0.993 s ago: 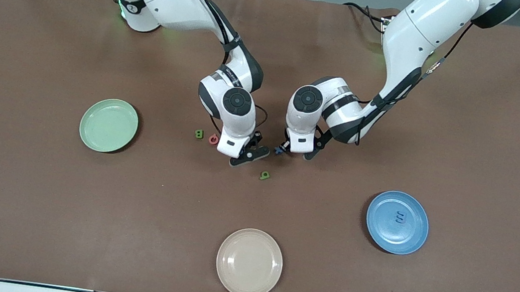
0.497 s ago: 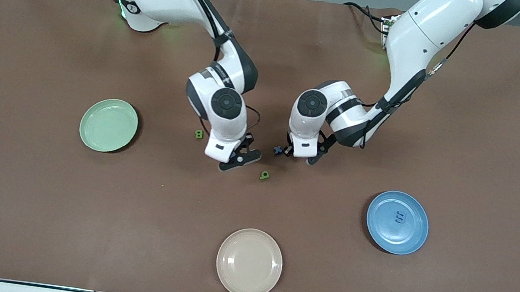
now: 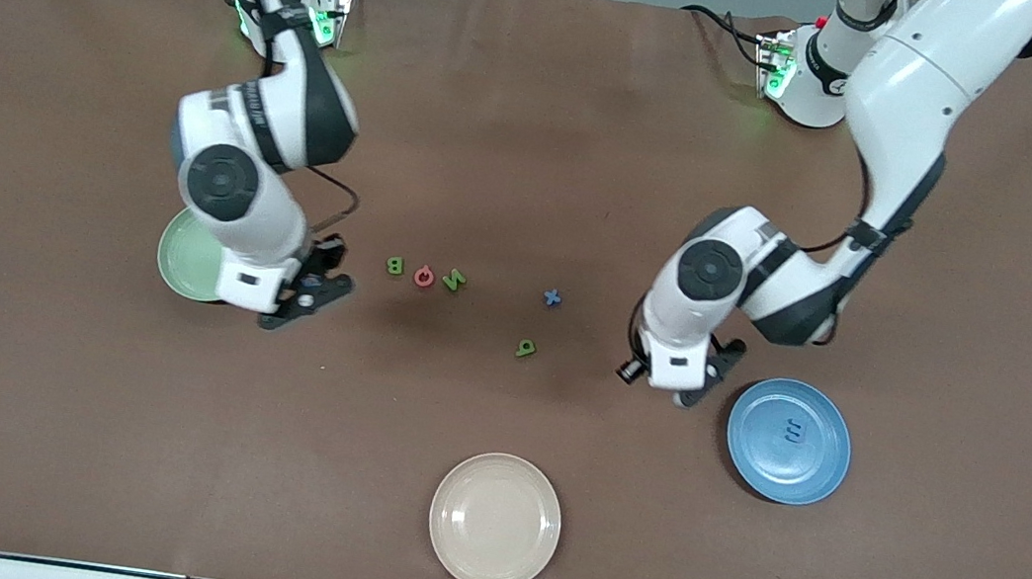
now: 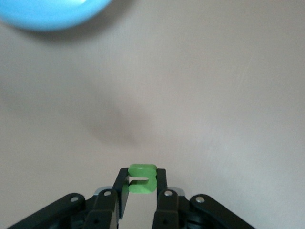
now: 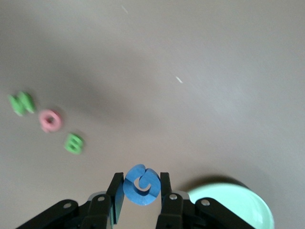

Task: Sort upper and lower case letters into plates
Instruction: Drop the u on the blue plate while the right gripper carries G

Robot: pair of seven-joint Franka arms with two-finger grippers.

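My left gripper (image 4: 142, 184) is shut on a small green letter (image 4: 142, 171), held over bare table beside the blue plate (image 3: 816, 474), whose edge shows in the left wrist view (image 4: 47, 12). A blue letter (image 3: 793, 432) lies in that plate. My right gripper (image 5: 141, 191) is shut on a blue letter (image 5: 141, 183) next to the pale green plate (image 5: 233, 206), which the right arm partly covers in the front view (image 3: 184, 261). On the table between the arms lie a green B (image 3: 395, 265), a coral letter (image 3: 423, 275), a green letter (image 3: 454, 278), a blue x (image 3: 553, 297) and another green letter (image 3: 525, 348).
A beige plate (image 3: 494, 521) with nothing in it sits at the table edge nearest the front camera. The left gripper (image 3: 674, 388) and right gripper (image 3: 307, 290) are up off the table at either side of the loose letters.
Both arms swung out from the middle. The right one carried its blue letter to the pale green plate. The left one closed on a green letter and carried it toward the blue plate.
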